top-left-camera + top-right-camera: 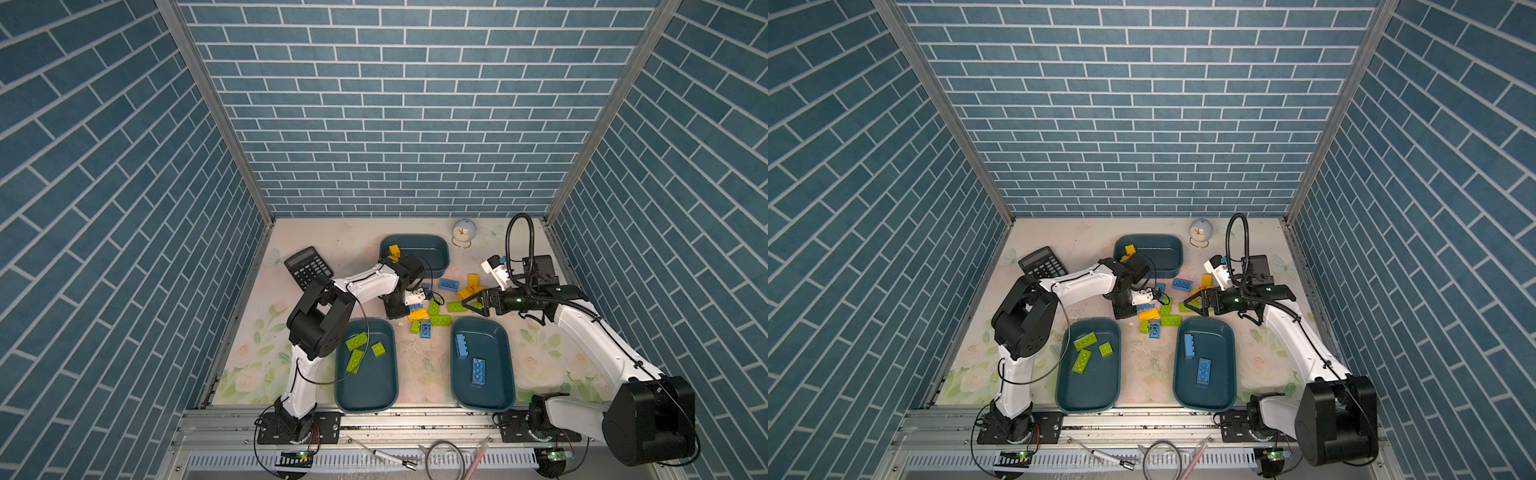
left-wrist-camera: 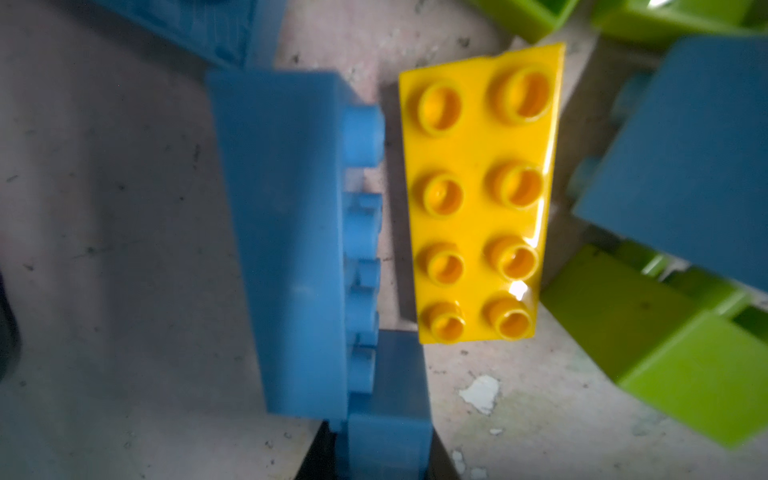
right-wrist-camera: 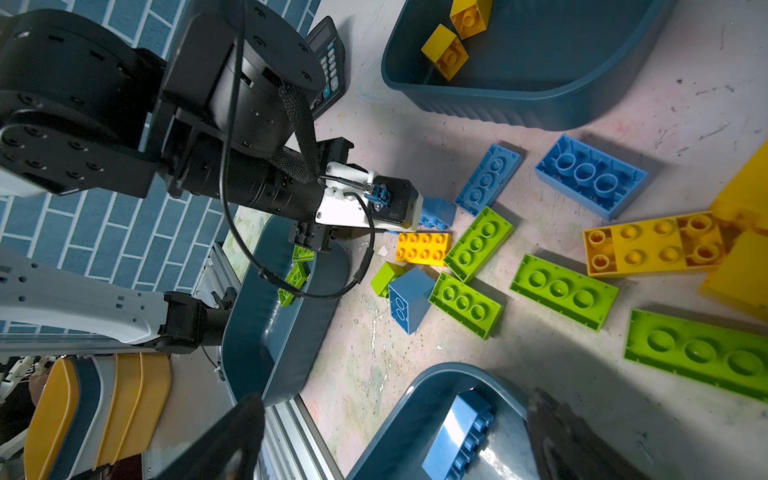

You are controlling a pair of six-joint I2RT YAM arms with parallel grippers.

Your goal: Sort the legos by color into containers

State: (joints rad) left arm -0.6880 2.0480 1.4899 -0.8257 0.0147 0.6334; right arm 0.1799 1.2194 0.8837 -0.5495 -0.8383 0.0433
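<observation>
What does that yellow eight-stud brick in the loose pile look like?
The glossy yellow plastic brick has eight hollow round studs in two rows of four. It lies flat, studs up, on the scuffed pale tabletop. A light blue plastic brick on its side lies alongside, studs facing it; contact there is unclear.

Bright, even light — glare on the yellow brick [image 2: 515, 286], wrist-view edges blurred.

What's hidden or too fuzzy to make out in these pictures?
- Left fingers: only a dark sliver at the left wrist view's bottom edge; the left arm covers them in both top views.
- Calculator: display too small to read; mostly behind the left arm in the right wrist view.
- Round clock: face too small to read.
</observation>
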